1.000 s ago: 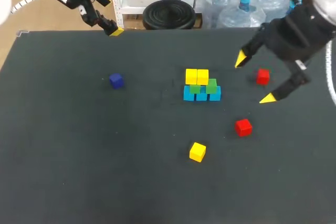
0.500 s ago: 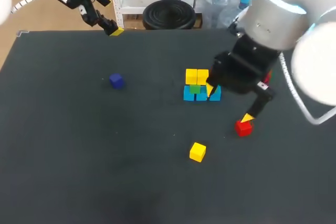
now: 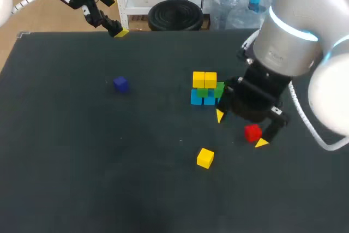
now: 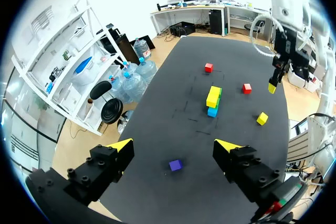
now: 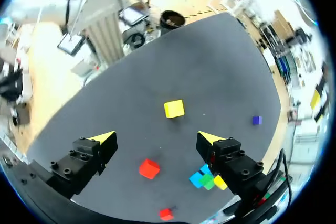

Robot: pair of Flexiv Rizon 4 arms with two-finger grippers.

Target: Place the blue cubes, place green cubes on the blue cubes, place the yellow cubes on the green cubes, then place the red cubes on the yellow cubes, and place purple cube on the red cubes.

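At the table's middle stands a stack: blue cubes point(image 3: 203, 100) at the base, green cubes point(image 3: 210, 91) on them, two yellow cubes point(image 3: 204, 79) on top. My right gripper point(image 3: 241, 129) hovers open just to its right, above a red cube point(image 3: 252, 132). In the right wrist view that red cube point(image 5: 149, 168) lies below the open right gripper point(image 5: 156, 138), untouched. A loose yellow cube point(image 3: 205, 157) sits nearer the front. The purple cube point(image 3: 120, 84) is alone at the left. My left gripper point(image 4: 174, 145) stays open and empty, high over the far left corner.
A second red cube point(image 4: 209, 67) lies on the far right side of the table, hidden behind my right arm in the head view. The right wrist view shows the stack point(image 5: 207, 179) beside one finger.
My right arm has swung from the far right, near the second red cube, toward the front and left, ending over the red cube beside the stack. The left arm has not moved.
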